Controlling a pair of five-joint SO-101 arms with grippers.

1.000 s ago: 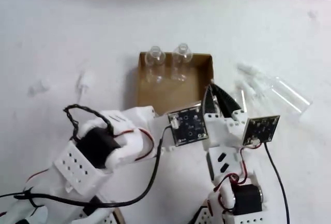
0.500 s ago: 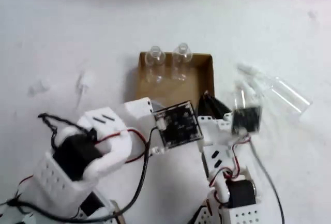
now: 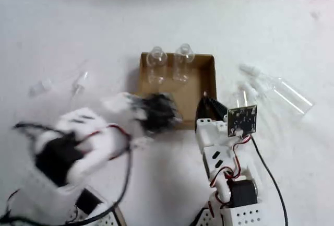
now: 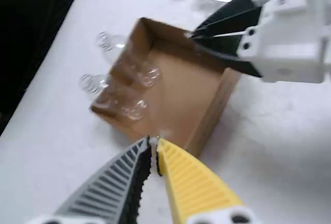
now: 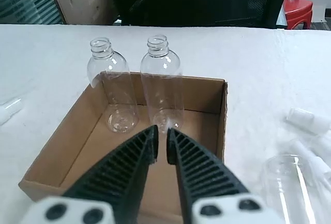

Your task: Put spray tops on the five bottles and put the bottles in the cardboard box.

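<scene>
Two bottles [image 5: 163,76] stand upright w/ open necks, side by side in the cardboard box [image 5: 221,115], at the wall farthest from both hands. Right hand [image 5: 161,144]: fingers nearly together w/ a thin slit between, nothing in them, tips over the near part of the box and the bottles just ahead of the tips. Left hand [image 4: 153,151]: fingers pressed together at the tips, nothing held, over the box's near edge. The right hand is across the box from it. A third bottle [image 3: 289,95] lies on its side on the counter [image 3: 156,22], outside the box, off the right hand's outer side. Spray tops [image 3: 250,70] lie loose near that bottle, apart from the hand. Another spray top [image 3: 81,82] lies on the counter off the left hand's outer side, well apart from the box.
</scene>
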